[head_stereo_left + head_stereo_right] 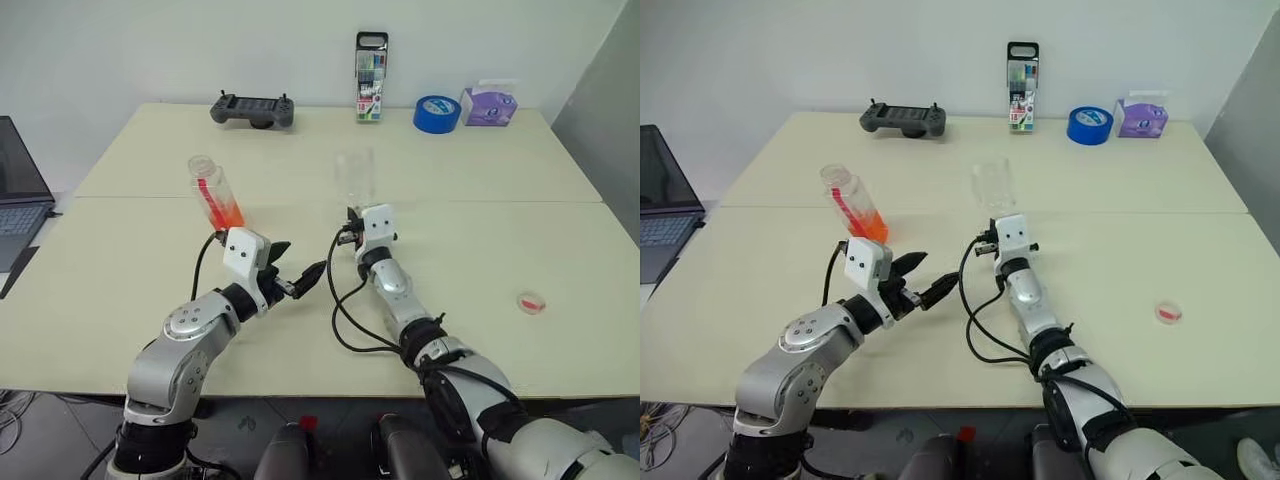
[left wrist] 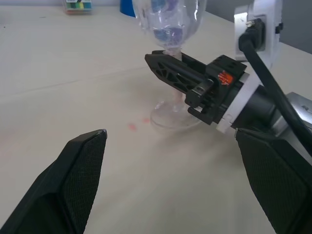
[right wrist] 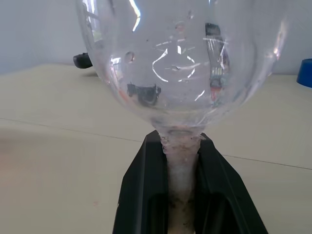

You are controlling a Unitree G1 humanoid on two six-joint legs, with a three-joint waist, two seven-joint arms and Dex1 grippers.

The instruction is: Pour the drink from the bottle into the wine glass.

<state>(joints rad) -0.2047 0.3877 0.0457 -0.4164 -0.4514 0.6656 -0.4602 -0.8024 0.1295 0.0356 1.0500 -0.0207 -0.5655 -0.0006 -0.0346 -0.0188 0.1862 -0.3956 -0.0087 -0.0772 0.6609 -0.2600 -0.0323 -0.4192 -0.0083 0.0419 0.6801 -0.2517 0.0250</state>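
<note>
Lab or office: plain table (image 1: 500,330), laptop (image 1: 20,190), controller (image 1: 252,109), tape roll (image 1: 437,113).

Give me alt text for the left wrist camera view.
The right claw is shut on the stem of the empty wine glass, whose foot is just above the beige table. The left claw stands open nearby, holding nothing.

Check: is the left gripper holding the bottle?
No. The left gripper is open and empty, while the bottle stands apart on the table behind it.
</note>
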